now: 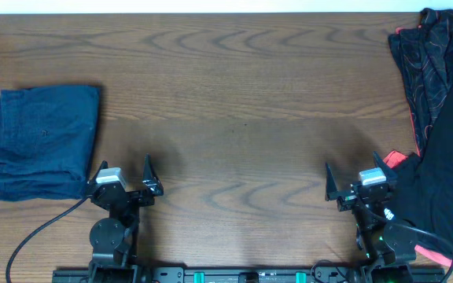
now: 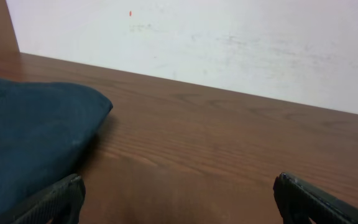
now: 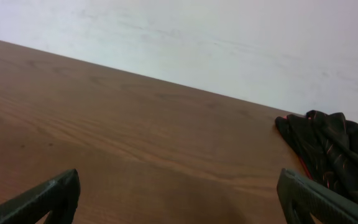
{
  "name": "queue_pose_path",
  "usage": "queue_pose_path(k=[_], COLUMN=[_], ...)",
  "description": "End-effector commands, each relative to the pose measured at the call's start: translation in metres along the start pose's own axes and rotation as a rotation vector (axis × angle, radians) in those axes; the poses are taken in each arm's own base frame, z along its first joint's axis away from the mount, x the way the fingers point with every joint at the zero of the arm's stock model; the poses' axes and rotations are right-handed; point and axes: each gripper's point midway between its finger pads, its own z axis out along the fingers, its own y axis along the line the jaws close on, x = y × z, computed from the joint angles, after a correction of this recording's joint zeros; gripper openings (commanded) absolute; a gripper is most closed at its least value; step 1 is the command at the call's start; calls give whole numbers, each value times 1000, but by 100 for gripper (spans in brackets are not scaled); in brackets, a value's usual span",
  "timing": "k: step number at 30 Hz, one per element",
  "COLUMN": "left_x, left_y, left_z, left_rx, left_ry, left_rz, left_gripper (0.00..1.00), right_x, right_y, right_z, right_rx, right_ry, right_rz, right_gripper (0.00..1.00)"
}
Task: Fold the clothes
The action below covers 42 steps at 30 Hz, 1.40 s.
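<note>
Blue garment (image 1: 44, 141) folded, black clothes (image 1: 447, 134) seemingly unfolded, left gripper (image 1: 124, 167), right gripper (image 1: 354, 169) spread

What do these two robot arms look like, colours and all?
Both are matte black with round joints. The left gripper and right gripper each carry a pale grey block and two dark, tapered fingers. A black cable trails from the left gripper.
</note>
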Motion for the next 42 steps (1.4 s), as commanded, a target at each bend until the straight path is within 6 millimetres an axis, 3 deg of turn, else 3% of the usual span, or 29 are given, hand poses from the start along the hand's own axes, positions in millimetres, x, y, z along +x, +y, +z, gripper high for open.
queue_pose_path(k=[1,42], left_x=[19,21], left_y=[6,6], left_z=[2,2], left_rx=[-20,-21], left_ry=[58,64], left_rz=[24,25], left_gripper=[98,98], right_x=[1,2], right_y=[-1,-1], right_z=[0,0], right_rx=[5,1], right_ry=[5,6], right_rz=[-13,5], right_gripper=[99,99])
